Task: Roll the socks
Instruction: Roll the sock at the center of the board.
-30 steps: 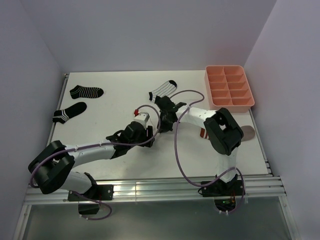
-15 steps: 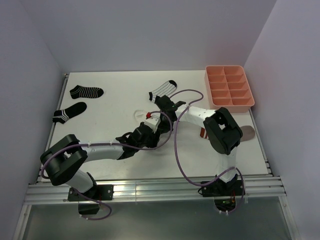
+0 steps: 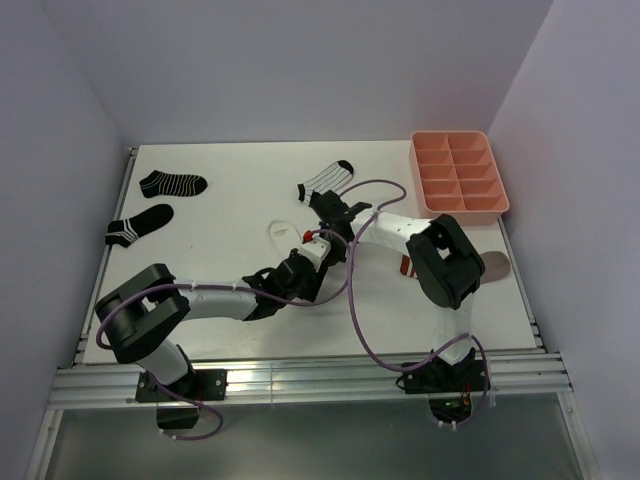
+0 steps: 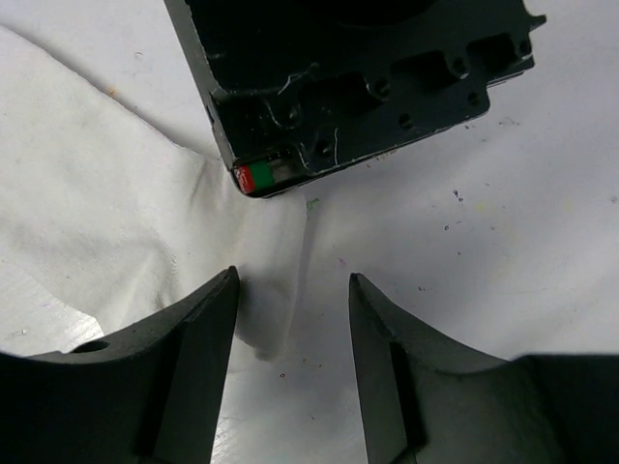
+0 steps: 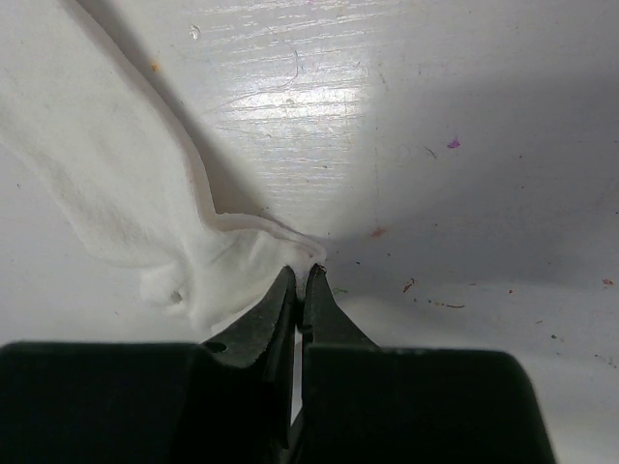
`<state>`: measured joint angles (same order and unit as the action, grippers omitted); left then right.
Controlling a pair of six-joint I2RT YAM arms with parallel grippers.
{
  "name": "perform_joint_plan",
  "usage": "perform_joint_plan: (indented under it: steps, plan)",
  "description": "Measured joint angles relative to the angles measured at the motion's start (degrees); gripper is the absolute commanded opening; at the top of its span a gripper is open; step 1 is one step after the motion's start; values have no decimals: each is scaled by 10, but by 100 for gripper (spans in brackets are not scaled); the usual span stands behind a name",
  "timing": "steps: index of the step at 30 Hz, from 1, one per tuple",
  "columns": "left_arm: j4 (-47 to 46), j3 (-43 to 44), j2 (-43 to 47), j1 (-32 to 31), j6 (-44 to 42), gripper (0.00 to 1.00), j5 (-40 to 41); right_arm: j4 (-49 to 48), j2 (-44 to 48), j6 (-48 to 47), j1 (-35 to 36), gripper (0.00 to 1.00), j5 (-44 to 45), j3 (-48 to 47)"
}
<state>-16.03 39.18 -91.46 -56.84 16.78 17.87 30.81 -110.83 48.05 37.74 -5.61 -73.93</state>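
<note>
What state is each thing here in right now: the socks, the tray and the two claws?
white sock: lying unrolled, edge pinched
striped sock: flat, unrolled
far black sock: flat, unrolled
near black sock: flat, unrolled
taupe sock: partly hidden under right arm
pink tray: empty
left gripper: open, straddling white sock's edge
right gripper: shut on white sock

The setting is presenting as a robotics lab test cell. Plain pale walls are enclosing a white table on three sides. A metal rail is running along its near edge, carrying two robot arms. Purple cables are looping loosely across the surface. A pink divided tray is sitting at the far right corner.
</note>
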Motion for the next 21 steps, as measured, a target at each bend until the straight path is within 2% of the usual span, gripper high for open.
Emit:
perform_joint_plan:
  steps: [12,15,16,17,21]
  plan:
    - [24,3,-11,-4,26,34,16,-1,-1,0,0,0,-3,0]
    - [28,3,-11,-6,34,20,16,-1,-2,0,0,0,-5,-1]
    - [29,3,-11,-7,37,8,16,-1,-3,0,0,0,-7,-1]
    - [30,3,-11,-7,42,2,16,-2,-3,1,0,0,-7,-1]
    - [31,3,-11,-8,55,1,16,-15,-3,3,0,0,-14,2]
